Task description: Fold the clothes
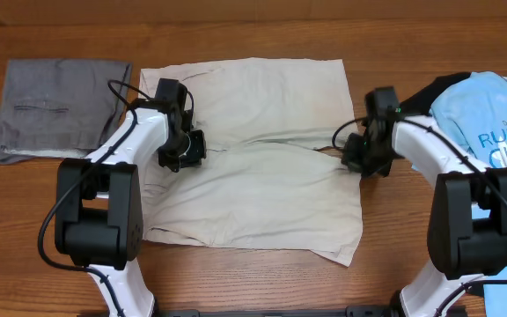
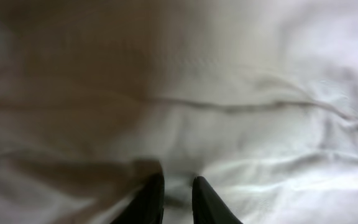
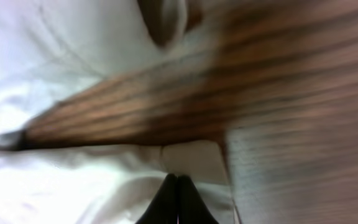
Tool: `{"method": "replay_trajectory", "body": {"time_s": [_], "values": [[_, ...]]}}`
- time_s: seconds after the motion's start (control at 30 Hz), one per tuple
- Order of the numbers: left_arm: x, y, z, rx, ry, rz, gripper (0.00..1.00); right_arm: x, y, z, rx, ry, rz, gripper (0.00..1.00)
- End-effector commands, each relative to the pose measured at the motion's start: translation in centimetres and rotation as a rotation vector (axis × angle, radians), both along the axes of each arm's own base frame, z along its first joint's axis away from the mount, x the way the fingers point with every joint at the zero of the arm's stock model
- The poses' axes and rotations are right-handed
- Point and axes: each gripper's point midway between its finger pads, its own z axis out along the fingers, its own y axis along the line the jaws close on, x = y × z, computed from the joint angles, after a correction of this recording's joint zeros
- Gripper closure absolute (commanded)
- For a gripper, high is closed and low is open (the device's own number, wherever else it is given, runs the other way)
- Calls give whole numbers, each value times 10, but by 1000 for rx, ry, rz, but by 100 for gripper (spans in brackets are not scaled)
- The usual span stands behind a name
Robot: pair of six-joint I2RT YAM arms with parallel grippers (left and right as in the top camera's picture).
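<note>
A beige garment [image 1: 253,176] lies spread flat in the middle of the wooden table, with a crease across its middle. My left gripper [image 1: 183,151] is over the garment's left part. In the left wrist view its fingers [image 2: 178,193] are nearly closed, with a small gap between them. My right gripper [image 1: 359,160] is at the garment's right edge. In the right wrist view its fingers [image 3: 178,196] are pressed together on a small flap of the cloth's hem [image 3: 191,160], with bare table beyond it.
A folded grey garment [image 1: 60,107] lies at the back left. A light blue printed T-shirt [image 1: 491,123] lies at the right edge, partly under the right arm. Bare wood [image 1: 253,282] runs along the front.
</note>
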Motion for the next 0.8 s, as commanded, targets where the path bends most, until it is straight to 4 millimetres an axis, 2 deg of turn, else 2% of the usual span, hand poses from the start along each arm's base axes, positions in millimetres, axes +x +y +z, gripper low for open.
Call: {"method": "replay_trajectory", "body": {"time_s": [0.0, 0.1, 0.2, 0.4, 0.57, 0.67, 0.77], "values": [[30, -10, 65, -39, -175, -36, 79, 42, -6, 45, -28, -119, -12, 96], [41, -14, 100, -61, -256, -38, 74, 58, 5, 72, 31, -169, -3, 96], [43, -12, 113, -56, -290, -37, 69, 72, 13, 78, 74, -228, 5, 96], [36, 8, 104, 55, -250, -15, 76, 86, 19, 60, 89, -306, 18, 96], [32, 15, 102, 97, -232, -9, 72, 87, 33, 33, 149, -331, 40, 96], [28, 17, 100, 103, -213, -10, 70, 83, 36, 13, 169, -304, 44, 96], [25, 20, 99, 125, -200, -8, 69, 74, 36, 7, 168, -267, 67, 96]]}}
